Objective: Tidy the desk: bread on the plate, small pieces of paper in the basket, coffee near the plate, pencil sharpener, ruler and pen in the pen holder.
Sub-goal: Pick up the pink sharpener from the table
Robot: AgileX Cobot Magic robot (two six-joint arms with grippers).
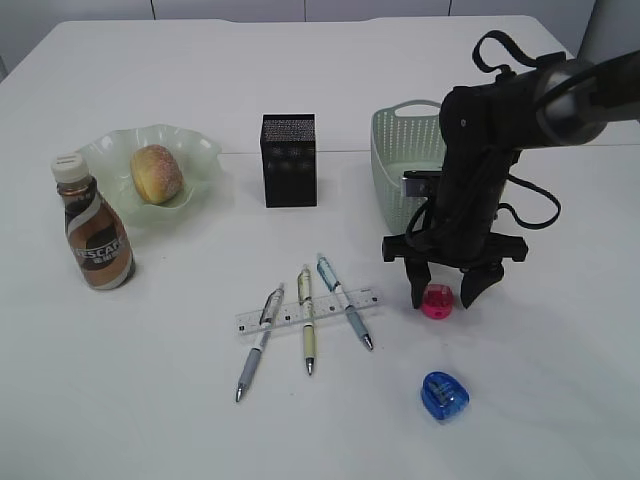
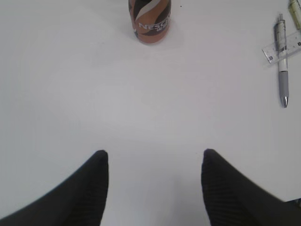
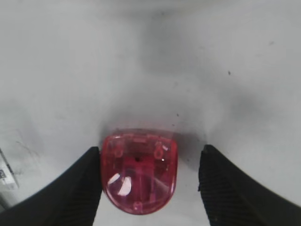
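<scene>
My right claw (image 3: 149,183) stood open astride the pink sharpener (image 3: 139,170), which hugged my left finger; closing unevenly could have squirted it aside.

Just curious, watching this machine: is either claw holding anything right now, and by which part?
Nothing is held. The right claw stands open around the pink sharpener, a gap on one side. The left claw is open over bare desk.

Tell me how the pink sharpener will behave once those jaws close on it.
The pink sharpener looks like small, hard, glossy plastic, so it is probably light and stiff but may slip. The right gripper straddles it off-centre, one finger nearly touching, so it may slide sideways on the desk first. Its rounded edge could twist.
</scene>
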